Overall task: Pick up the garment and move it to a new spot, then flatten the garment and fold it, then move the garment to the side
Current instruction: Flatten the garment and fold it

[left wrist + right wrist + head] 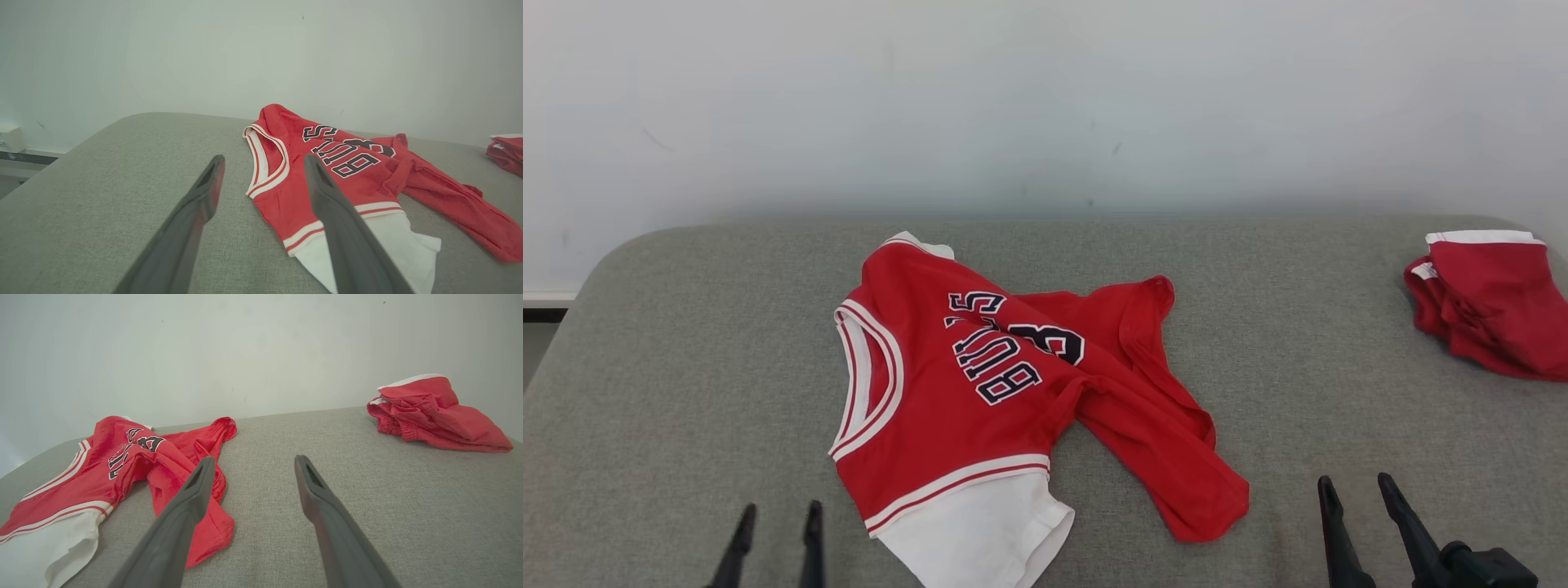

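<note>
The garment point(980, 384) is a red basketball jersey with white trim and dark lettering, lying crumpled and partly twisted in the middle of the grey padded table point(686, 343). It also appears in the left wrist view point(327, 171) and the right wrist view point(122, 457). My left gripper point(778, 516) hovers open near the front edge, just left of the jersey's white lower part, holding nothing point(263, 161). My right gripper point(1356, 488) is open and empty at the front right, a short way right of the jersey's red tail point(252, 462).
A second red garment point(1490, 302) with a white band lies bunched at the table's far right edge point(433, 412). A pale wall rises behind the table. Bare grey surface stretches between the two red pieces and to the left of the jersey.
</note>
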Available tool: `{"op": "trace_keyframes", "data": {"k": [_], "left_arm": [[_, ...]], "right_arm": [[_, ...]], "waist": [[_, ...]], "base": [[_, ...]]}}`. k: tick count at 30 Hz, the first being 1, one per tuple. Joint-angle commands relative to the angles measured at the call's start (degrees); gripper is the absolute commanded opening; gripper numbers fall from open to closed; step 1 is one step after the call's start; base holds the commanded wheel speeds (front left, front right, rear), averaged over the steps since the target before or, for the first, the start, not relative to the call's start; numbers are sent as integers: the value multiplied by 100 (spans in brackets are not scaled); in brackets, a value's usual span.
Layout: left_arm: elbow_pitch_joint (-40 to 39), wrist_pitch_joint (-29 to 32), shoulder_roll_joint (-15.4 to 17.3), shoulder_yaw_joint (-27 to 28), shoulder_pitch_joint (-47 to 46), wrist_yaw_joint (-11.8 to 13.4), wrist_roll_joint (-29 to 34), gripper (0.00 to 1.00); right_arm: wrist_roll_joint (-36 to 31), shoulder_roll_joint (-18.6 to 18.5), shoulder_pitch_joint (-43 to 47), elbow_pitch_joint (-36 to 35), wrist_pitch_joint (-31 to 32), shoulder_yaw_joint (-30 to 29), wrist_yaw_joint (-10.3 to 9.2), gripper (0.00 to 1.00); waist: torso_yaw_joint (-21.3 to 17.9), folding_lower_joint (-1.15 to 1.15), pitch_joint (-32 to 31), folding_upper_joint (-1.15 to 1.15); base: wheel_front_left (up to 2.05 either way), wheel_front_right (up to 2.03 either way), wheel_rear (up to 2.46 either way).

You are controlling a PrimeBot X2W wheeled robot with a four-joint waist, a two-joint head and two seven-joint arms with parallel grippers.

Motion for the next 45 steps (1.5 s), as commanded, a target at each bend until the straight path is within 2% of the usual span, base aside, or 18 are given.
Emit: {"op": "trace_keyframes", "data": {"k": [1, 4, 12, 20, 27, 37, 38, 39, 40, 41, 45], "left_arm": [[50, -7, -2, -82, 34, -39, 10, 100], [272, 53, -16, -413, 2, -27, 8, 100], [1160, 54, 86, -1815, -257, -24, -287, 100], [2045, -8, 98, -2901, -674, -26, -516, 100], [2592, -13, -39, -3119, -998, -26, -457, 100], [3073, -11, -195, -3109, -1270, -24, -561, 100], [3115, -9, -206, -3104, -1301, -24, -585, 97], [3158, -9, -226, -3098, -1331, -24, -626, 42], [3193, -9, -252, -3094, -1357, -24, -643, 5], [3207, -9, -278, -3087, -1385, -25, -671, 0], [3056, -13, -316, -2913, -1416, -25, -698, 0]], "right_arm": [[50, -61, -24, 39, 12, 35, -16, 100], [67, -159, -131, 170, 98, 148, -16, 100], [138, -349, -550, 862, 145, 495, -16, 100], [239, -313, -1028, 1672, 52, 824, -16, 100], [376, -263, -1425, 2312, -39, 1112, -16, 100], [594, -209, -1773, 2968, -88, 1414, -16, 100], [630, -204, -1783, 3024, -89, 1441, -16, 100], [676, -196, -1797, 3075, -90, 1470, -16, 49], [704, -188, -1822, 3101, -89, 1500, -16, 20], [732, -193, -1855, 3096, -87, 1518, -16, 0], [787, -252, -1792, 2927, -90, 1461, -16, 0]], "waist": [[13, 0, 11, 0], [61, 0, 50, 0], [225, 0, 256, 0], [320, 0, 415, 0], [317, 0, 508, 0], [322, 0, 578, 0], [323, 0, 580, 0], [328, 0, 584, 0], [333, 0, 587, 0], [338, 0, 587, 0], [358, 0, 572, 0]], "base": [[0, 0, 0], [0, 0, 0], [0, 0, 0], [0, 0, 0], [0, 0, 0], [0, 0, 0], [0, 0, 0], [0, 0, 0], [0, 0, 0], [0, 0, 0], [0, 0, 0]]}}
